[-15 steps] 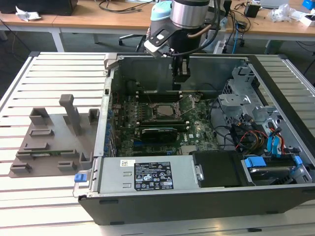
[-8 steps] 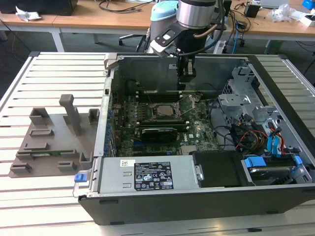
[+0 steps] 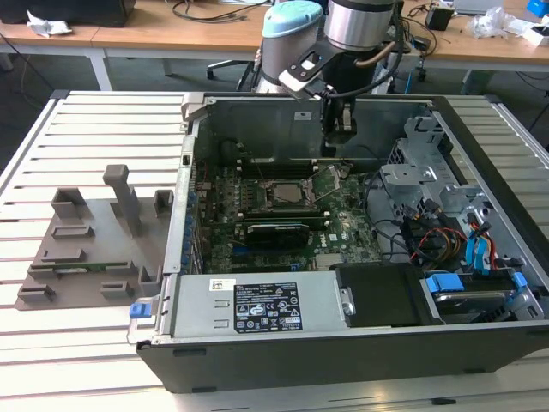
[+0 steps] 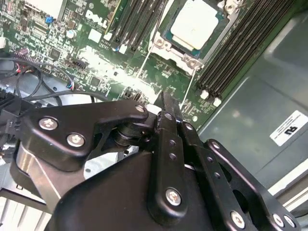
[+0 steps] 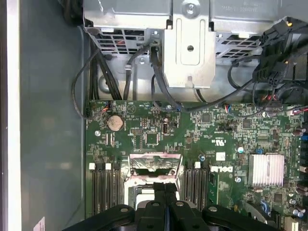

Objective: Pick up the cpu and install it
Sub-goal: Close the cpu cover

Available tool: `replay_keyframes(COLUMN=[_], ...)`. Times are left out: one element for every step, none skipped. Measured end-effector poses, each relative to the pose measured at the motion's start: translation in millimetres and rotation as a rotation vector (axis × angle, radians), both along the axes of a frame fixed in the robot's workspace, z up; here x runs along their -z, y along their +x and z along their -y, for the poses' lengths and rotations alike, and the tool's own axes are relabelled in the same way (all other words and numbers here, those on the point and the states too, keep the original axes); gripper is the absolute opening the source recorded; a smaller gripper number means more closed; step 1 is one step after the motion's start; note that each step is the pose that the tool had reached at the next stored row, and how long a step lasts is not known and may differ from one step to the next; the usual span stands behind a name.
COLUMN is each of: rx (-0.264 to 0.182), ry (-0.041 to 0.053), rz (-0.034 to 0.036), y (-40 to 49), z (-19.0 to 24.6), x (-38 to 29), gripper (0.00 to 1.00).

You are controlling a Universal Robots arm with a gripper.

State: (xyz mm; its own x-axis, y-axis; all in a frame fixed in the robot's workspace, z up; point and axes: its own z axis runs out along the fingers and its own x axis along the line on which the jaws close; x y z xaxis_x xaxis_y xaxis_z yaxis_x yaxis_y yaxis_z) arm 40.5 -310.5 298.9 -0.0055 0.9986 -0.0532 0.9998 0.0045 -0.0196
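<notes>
In the exterior view, the gripper (image 3: 336, 137) hangs inside the open computer case (image 3: 343, 360), which lies on the slatted desk (image 3: 86, 129). The cpu (image 3: 289, 194) lies flat in its socket on the motherboard (image 3: 343, 219), at about 8 o'clock from the gripper and apart from it. A grey fixture (image 3: 94, 240) sits on the desk at 9 o'clock from the case.

In the second wrist view, the fingers (image 4: 166, 120) are clenched together with nothing between them. Beyond their tips the cpu (image 4: 196, 23) shows its pale metal top, square within the socket frame (image 4: 163, 45) and flanked by memory slots (image 4: 231, 53).

In the first wrist view, the gripper (image 5: 165, 185) is pressed shut over the socket frame (image 5: 153, 166), with memory slots (image 5: 106, 185) on either side.

The chip looks placed, so the work now seems to be seating it. That likely wants any contact kept centred and level, since an off-centre push could tip the chip. The loose cables (image 5: 159, 86) are best kept clear of.
</notes>
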Motion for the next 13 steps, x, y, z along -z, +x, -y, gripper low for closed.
replay_keyframes(rx=[0.0, 0.0, 0.0, 0.0, 0.0, 0.0, 0.0, 0.0, 0.0, -0.001, -0.001, -0.002, -0.003], ry=[-0.0001, -0.0001, -0.0002, -0.0003, 0.0, 0.0, -0.0001, -0.0001, -0.0001, -0.0001, 0.0, -0.0001, -0.0003], rz=[-0.0023, -0.0034, -0.0038, -0.0043, -0.0052, -0.0058, -0.0067, -0.0075, -0.0088, -0.0093, -0.0098, -0.0105, -0.0106], y=[15.8, 20.0, 21.2, 22.3, 23.3, 23.7, 24.3, 24.5, 25.7, 26.5, 27.4, 28.7, 29.3], z=[-0.3, -0.5, -0.6, -0.9, -1.2, -1.4, -1.8, -2.4, -3.5, -4.0, -4.7, -6.1, -6.9], x=[0.5, 0.9, 1.0, 1.3, 2.6, 3.6, 5.7, 8.2, 11.5, 12.6, 13.9, 16.9, 18.4], gripper=[0.11, 0.11, 0.11, 0.11, 0.11, 0.11, 0.11, 0.11, 0.11, 0.11, 0.11, 0.11, 0.11])
